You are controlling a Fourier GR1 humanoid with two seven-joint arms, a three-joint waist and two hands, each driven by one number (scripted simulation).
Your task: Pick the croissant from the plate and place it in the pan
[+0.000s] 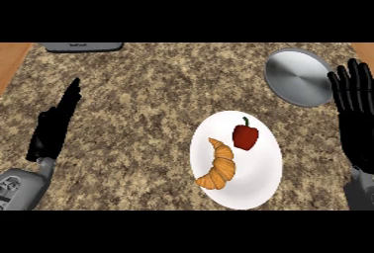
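- A speckled brown granite worktop [139, 99] fills the frame, with strips of wood showing at the upper left and upper right corners and the edge of a grey appliance [84, 47] seen at the top left.
- A round white plate [256, 185] lies in the lower centre-right of the frame; on its left half rests the golden, crescent-shaped croissant [219, 165], and just beside it, towards the plate's upper part, a red bell pepper with a green stem [245, 136]. The two appear close but apart.
- A round silver metal pan [298, 76] is seen at the upper right, well apart from the plate; no handle can be made out.
- The right robot hand [354, 106] is shown at the right edge with straight, spread fingers pointing up, holding nothing and partly overlapping the pan's right rim in the view.
- The left robot hand [53, 131] is seen at the left edge, edge-on, fingers straight, also holding nothing.
- The task is judged not yet begun: the croissant is untouched on the plate.
- For the pick to go well, the right robot hand would best be brought down over the croissant's thick middle, approached from the plate's left side so that the pepper is not nudged, and the fingers closed across the narrow width of the crescent, not along its length.
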